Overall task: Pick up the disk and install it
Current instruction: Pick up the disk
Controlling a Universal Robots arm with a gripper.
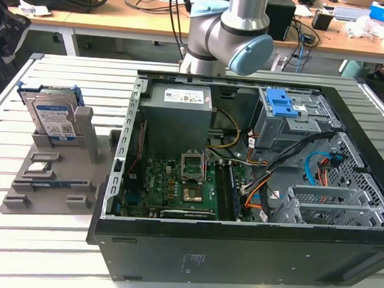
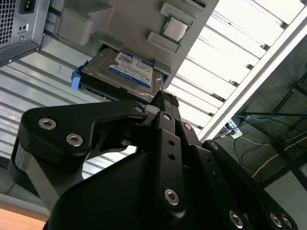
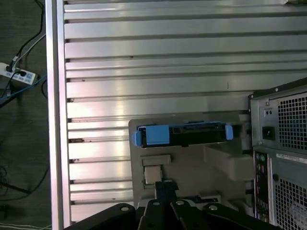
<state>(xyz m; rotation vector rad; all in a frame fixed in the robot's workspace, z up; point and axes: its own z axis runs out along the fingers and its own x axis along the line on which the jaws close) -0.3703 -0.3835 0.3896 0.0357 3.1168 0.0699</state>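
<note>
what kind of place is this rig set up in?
Most likely a robotics lab or workshop. An opened computer case lies on a slatted metal table, a hard drive stands in a grey holder beside it, and wooden desks behind carry cables and boxes.

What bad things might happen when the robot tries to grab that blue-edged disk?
1. The disk stands upright in a slot of the grey holder, with a tall post right beside it. The gripper might bump the post or tip the disk.
2. A small chip lies on the holder close to the disk and might get knocked.
3. Loose cables cross the open computer case and might snag the disk.
</note>
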